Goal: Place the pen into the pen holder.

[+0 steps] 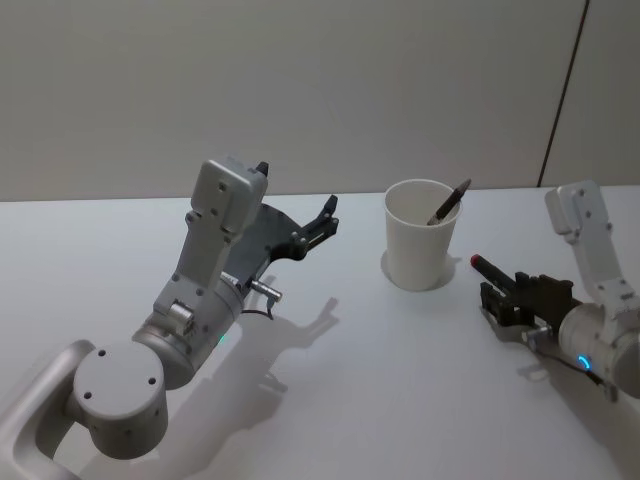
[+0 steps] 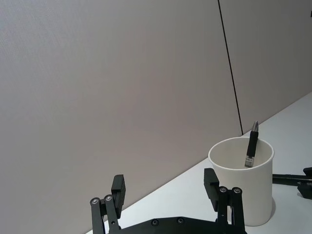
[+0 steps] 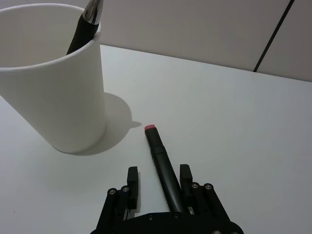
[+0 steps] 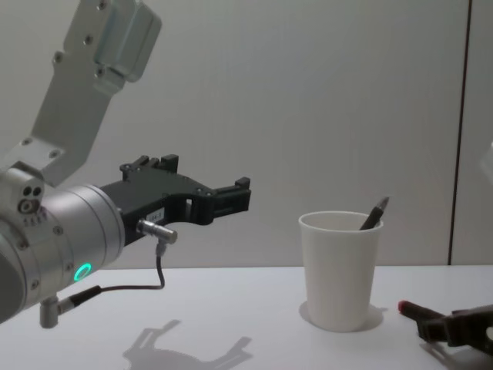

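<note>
**A:** What is your right claw doing?

**B:** My right claw point(image 3: 158, 176) lies low on the smooth white table point(image 1: 350, 390), at the lower right of the head view. Its two flat black fingers stand partly spread, one on either side of a slim black pen point(image 3: 161, 156) with a small red end. The pen lies flat on the table. It is closer to one finger and a gap shows at the other, so I am not squeezing it.

**A:** And the cup?

**B:** The paper cup point(image 1: 420, 250) stands upright, right of centre in the head view. It is near the pen's red end but apart from it. It is plain matte white and tapered, widest at its rolled rim, and it throws a soft round shadow on the table. A second pen point(image 1: 450, 203), dark with a shiny tip, leans inside against the rim with its top sticking out.

**A:** Your left claw?

**B:** My left claw point(image 1: 330, 218) hangs raised above the table, left of centre in the head view, pointing toward the cup. Its angular black fingers are spread wide and hold nothing.
</note>
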